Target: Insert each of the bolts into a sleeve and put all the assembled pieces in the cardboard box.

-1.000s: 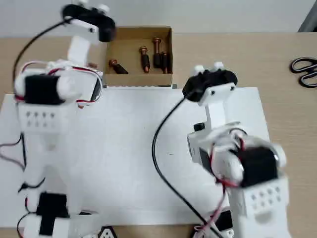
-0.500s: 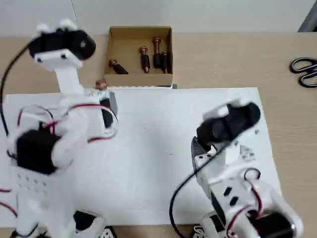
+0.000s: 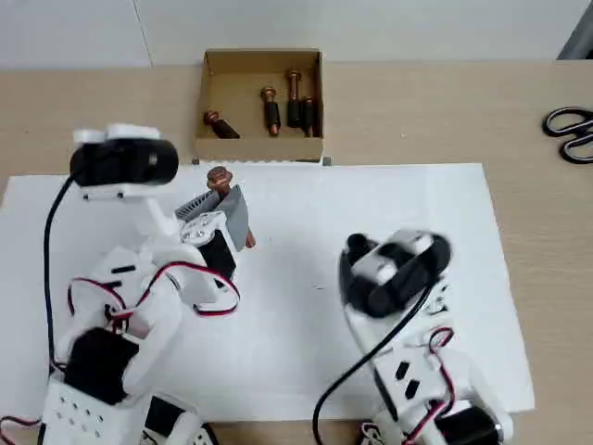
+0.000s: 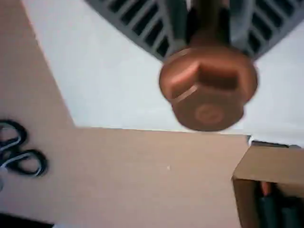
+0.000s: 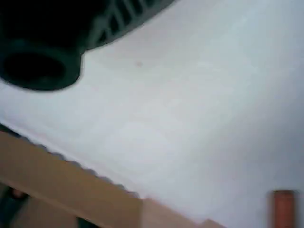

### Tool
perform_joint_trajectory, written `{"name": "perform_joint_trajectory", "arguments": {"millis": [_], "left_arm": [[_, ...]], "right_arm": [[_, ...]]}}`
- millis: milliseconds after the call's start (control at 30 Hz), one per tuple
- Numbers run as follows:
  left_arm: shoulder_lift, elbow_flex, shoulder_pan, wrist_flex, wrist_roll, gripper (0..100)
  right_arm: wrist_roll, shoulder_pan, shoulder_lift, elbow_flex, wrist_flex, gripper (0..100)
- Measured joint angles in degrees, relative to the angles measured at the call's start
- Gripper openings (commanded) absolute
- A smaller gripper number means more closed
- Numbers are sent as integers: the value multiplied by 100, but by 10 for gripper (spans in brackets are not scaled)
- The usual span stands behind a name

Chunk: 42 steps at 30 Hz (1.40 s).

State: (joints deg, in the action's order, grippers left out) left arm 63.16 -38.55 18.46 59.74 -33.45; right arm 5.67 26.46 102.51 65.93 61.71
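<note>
Bolt (image 4: 209, 88): copper, pinched tight in my left gripper (image 3: 225, 211), up over the white paper (image 3: 389, 204), near the box
Sleeve (image 5: 35, 66): black, gripped by my right gripper (image 5: 64, 40), above the paper
Cardboard box (image 3: 262, 148): past the paper's far edge, finished pieces (image 3: 271, 109) lie inside

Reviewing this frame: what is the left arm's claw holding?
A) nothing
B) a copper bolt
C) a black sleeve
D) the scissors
B: the left claw is shut on a copper bolt, whose hex head sticks out past the fingers, short of the cardboard box.
</note>
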Motion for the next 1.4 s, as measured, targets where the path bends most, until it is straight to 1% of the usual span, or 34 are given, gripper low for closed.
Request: {"name": "perform_joint_trajectory", "arguments": {"millis": [100,200,367,567,700,867,933,1033,1133,1400], "left_arm": [[290,-404,26,-360,-70,6],[527,-466,229,-475,-79,6],[826,-484,695,-501,-79,6],[1002,-519,1020,-501,-79,6],[1002,-519,1152,-501,-79,6],[1002,-519,1160,-492,-79,6],[1002,-519,1169,-378,-79,6],[1011,-659,1336,-211,-79,6],[1011,-809,1486,-211,-79,6],[1099,-1046,1582,-211,-88,6]], "right_arm": [[26,510,62,149,-18,2],[62,782,70,185,-18,2],[70,1029,79,440,-18,2],[70,1574,88,448,-18,2],[70,1600,88,448,-18,2],[70,1626,88,448,-18,2],[70,1626,88,448,-18,2],[70,1626,88,448,-167,2],[79,1626,79,448,-316,2],[79,1609,79,466,-325,2]]}}
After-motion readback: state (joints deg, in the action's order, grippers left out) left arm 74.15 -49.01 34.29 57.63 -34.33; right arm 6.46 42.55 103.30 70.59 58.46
